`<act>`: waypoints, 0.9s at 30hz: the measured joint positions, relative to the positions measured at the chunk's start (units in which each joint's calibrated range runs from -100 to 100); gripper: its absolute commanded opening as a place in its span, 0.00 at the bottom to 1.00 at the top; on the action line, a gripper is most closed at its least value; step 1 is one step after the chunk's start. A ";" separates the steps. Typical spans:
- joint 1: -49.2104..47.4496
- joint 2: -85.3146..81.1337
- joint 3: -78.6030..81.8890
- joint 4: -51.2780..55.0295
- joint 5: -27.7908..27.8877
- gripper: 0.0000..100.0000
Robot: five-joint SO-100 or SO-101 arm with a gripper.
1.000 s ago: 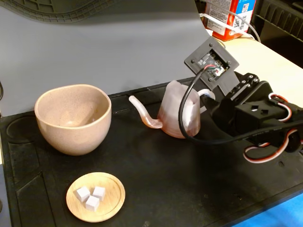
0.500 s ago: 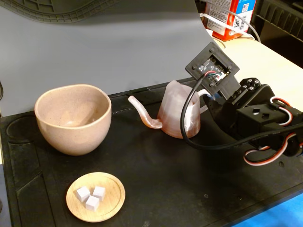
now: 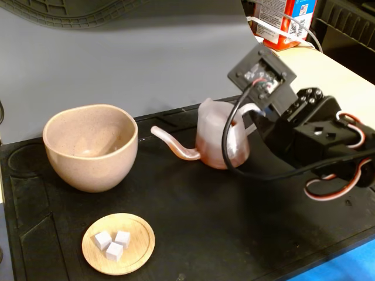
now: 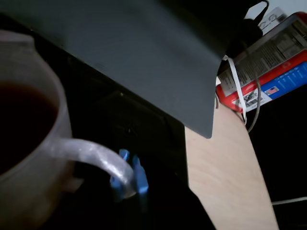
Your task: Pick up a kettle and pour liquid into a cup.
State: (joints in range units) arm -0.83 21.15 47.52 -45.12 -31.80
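Observation:
The translucent pinkish kettle (image 3: 220,137) is tipped to the left, starting to lift off the black mat (image 3: 234,234), its thin spout (image 3: 173,146) pointing left toward the cup (image 3: 91,146). Reddish-brown liquid (image 3: 218,153) fills its lower part and looks dark in the wrist view (image 4: 19,120). My gripper (image 3: 258,120) is at the kettle's right side, shut on the loop handle (image 4: 96,155). A blue fingertip (image 4: 139,175) presses against the handle's outer end; the other finger is hidden. The beige speckled cup sits to the left, apart from the kettle, and looks empty.
A small wooden dish (image 3: 119,243) with three white cubes lies at the front of the mat. A red and blue carton (image 3: 284,20) stands on the light wooden table (image 3: 328,76) behind the arm. A grey board (image 3: 129,58) rises at the back.
The kettle has shifted a little to the left, spout closer to the cup. The wrist with its camera board dipped right, then came back up and left.

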 measured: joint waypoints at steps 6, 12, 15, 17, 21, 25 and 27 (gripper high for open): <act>-1.44 -13.96 0.10 11.99 0.00 0.01; -3.93 -14.38 -9.64 22.41 -0.10 0.01; -3.85 -14.30 -12.66 23.63 -0.10 0.01; -3.93 -14.30 -12.66 23.63 -0.10 0.01; -3.93 -14.30 -15.97 25.65 -0.05 0.01; -4.76 -12.84 -21.91 25.91 2.62 0.01; -5.22 -12.24 -21.91 25.91 5.08 0.01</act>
State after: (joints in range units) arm -6.05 8.90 25.61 -19.21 -26.72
